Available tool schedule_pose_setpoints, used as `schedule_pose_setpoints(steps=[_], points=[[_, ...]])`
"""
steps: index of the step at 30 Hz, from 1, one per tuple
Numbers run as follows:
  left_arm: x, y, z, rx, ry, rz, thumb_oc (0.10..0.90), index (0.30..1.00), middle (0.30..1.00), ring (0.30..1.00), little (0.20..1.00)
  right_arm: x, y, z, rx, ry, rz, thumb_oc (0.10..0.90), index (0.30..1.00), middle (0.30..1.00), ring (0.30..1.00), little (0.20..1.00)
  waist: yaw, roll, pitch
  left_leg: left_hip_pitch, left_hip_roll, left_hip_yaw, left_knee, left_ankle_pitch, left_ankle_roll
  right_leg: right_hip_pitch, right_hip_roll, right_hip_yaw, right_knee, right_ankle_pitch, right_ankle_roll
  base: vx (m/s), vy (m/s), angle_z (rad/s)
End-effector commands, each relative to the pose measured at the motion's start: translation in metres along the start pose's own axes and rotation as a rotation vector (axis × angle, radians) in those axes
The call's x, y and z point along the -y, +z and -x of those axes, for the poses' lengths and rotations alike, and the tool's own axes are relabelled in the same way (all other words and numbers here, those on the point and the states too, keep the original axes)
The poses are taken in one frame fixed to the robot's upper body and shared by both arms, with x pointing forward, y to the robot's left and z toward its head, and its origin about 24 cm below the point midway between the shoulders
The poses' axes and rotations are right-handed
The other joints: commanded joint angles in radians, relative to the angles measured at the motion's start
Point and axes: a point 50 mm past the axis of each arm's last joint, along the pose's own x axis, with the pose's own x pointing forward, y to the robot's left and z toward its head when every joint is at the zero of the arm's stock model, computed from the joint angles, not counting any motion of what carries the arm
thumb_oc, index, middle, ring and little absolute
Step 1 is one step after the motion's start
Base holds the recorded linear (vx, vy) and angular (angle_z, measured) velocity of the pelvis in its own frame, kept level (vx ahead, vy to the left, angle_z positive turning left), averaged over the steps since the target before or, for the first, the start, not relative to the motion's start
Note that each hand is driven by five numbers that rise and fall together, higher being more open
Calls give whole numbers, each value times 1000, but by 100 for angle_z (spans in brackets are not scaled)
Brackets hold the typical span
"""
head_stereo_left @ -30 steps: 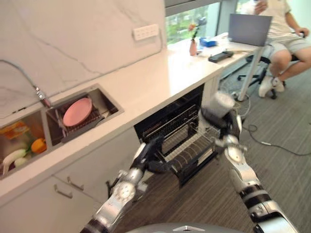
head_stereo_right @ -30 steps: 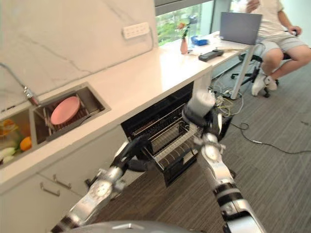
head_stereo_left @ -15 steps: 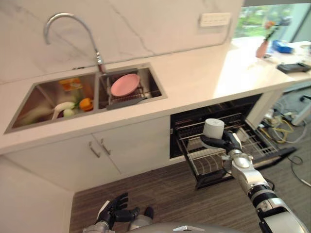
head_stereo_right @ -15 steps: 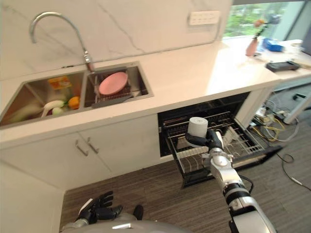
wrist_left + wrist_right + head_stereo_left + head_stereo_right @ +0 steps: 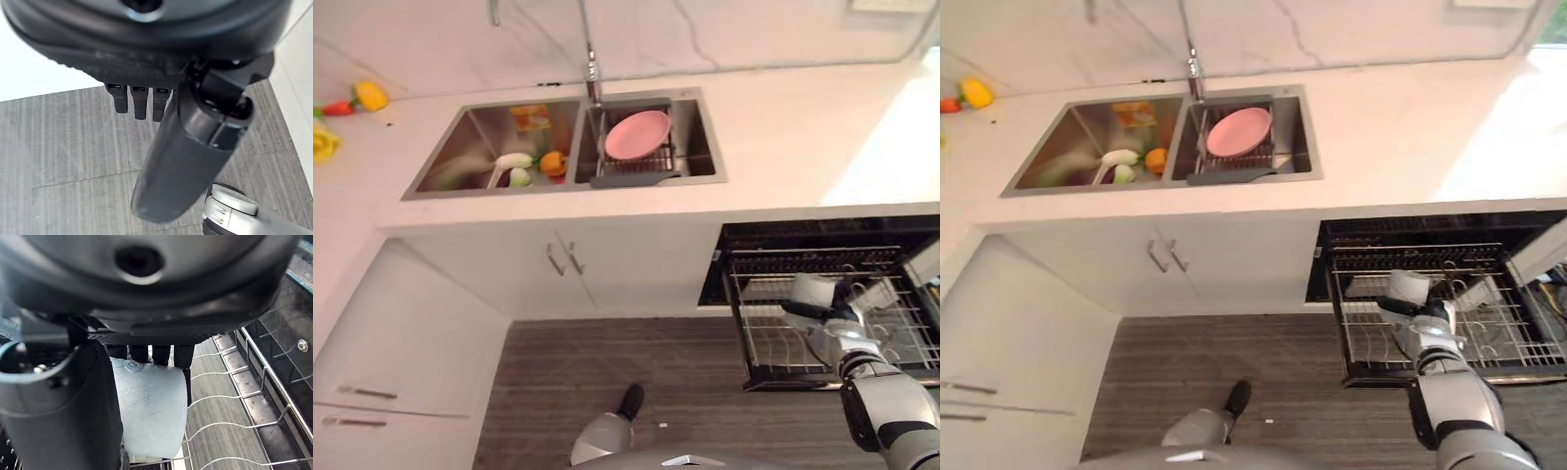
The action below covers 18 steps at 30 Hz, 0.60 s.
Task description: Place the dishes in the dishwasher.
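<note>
Right hand fingers apparently curl round the cup above the dishwasher rack.

No words, numbers or signs can be read anywhere here. The pale cup held in the right hand has only faint marks on its side, too small to make out. A yellow and orange packet lies in the sink, far from the hand, and its print is only a blur. The wire rack just under the hand has no label on it.
</note>
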Motion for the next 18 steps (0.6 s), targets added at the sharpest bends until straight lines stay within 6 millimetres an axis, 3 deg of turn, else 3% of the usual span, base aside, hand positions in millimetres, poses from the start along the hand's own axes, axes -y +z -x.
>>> schedule_pose_setpoints(steps=[1,6,11,13,18], points=[[-10,47,-4,155,17,-85,800,900,900,900,900,22,73,2,233,-50,62,800,900,900,900,900,24,-1,2,10,78,67,5,-83,-80,-17,-48,6,37,-56,23,-16,1,12],[1,67,-3,222,-23,-82,800,900,900,900,900,13,81,4,265,-1,148,800,900,900,900,900,12,-9,-4,13,82,85,5,-84,-84,-13,-53,12,31,-52,23,5,-4,15],[1,80,0,275,-41,-35,800,900,900,900,900,-20,103,16,381,98,202,800,900,900,900,900,-15,-26,-16,49,104,129,5,-90,-92,-6,-46,53,21,-54,14,7,-39,-17],[2,82,0,278,-34,18,800,900,900,900,900,-38,105,23,429,143,136,800,900,900,900,900,-41,-28,-22,76,123,153,5,-93,-98,-1,-33,86,20,-70,4,-4,-67,-38],[5,71,-2,224,-27,105,800,900,900,900,900,-52,102,42,564,222,-13,800,900,900,900,900,-80,-18,-19,105,156,180,5,-84,-112,3,-3,131,19,-101,-17,-24,-69,-41]])
